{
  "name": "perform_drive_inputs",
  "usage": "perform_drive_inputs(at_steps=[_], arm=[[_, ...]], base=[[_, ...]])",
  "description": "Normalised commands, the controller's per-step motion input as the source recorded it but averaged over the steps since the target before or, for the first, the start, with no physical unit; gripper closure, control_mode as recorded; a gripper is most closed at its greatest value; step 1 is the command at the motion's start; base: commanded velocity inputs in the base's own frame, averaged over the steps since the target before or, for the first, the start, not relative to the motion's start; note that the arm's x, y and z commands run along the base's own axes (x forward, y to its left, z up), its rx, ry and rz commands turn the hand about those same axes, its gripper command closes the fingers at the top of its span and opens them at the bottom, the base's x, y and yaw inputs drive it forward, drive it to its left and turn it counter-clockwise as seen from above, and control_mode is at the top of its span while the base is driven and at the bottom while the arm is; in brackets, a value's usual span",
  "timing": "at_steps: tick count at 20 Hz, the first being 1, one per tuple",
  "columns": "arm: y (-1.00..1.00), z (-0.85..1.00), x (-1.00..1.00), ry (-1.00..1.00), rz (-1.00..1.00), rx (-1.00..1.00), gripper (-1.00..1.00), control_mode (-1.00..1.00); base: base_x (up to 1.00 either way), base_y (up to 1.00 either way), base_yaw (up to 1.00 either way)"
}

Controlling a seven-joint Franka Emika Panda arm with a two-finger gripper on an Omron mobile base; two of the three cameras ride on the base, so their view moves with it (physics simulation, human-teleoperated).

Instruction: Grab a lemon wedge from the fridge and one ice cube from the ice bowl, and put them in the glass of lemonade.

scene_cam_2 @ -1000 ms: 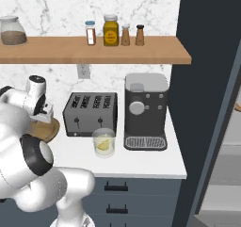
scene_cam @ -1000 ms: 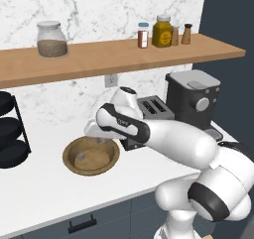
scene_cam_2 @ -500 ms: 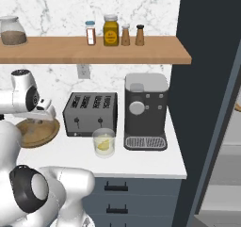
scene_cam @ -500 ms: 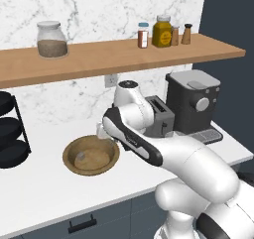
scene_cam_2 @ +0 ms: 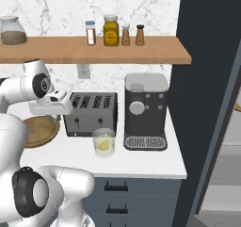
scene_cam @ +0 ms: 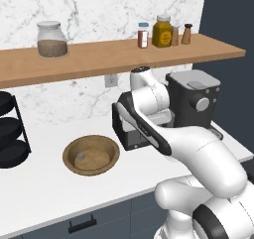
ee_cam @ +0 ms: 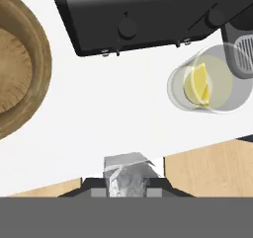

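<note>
End effector [ee_cam: 127,182] closed on ice cube [ee_cam: 126,175] above table [ee_cam: 128,118], betw. bowl [ee_cam: 22,79] & glass [ee_cam: 210,84] w/ lemon wedge [ee_cam: 197,86].

A kitchen: marble backsplash, toaster [scene_cam_2: 91,113], coffee machine [scene_cam_2: 145,109], spice shelf [scene_cam_2: 94,49].

— How are the counter items arranged?
— The ice bowl [scene_cam: 91,155] is set left of the toaster [scene_cam_2: 91,113], with the coffee machine [scene_cam_2: 145,110] right of the toaster. The glass of lemonade [scene_cam_2: 104,142] is placed before the toaster, the lemon wedge [ee_cam: 197,86] lying inside it.
— And above?
— Jars [scene_cam_2: 111,30] are lined on the shelf [scene_cam_2: 141,54]; the fridge [scene_cam_2: 207,80] is found at far right.
</note>
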Motion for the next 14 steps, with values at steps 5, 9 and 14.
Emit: perform_drive_inputs(at_steps=[5,9,14], arm=[[-1.00,-0.37,-0.16,-0.03,-0.05,0.01,1.00,-1.00],[-1.00,-0.13,0.00,-0.07,0.00,0.01,1.00,-1.00],[-0.96,0.00,0.18,0.00,0.01,0.02,1.00,-1.00]], base=[[0.00,0.00,0.00],[0.00,0.00,0.00],[0.00,0.00,0.00]])
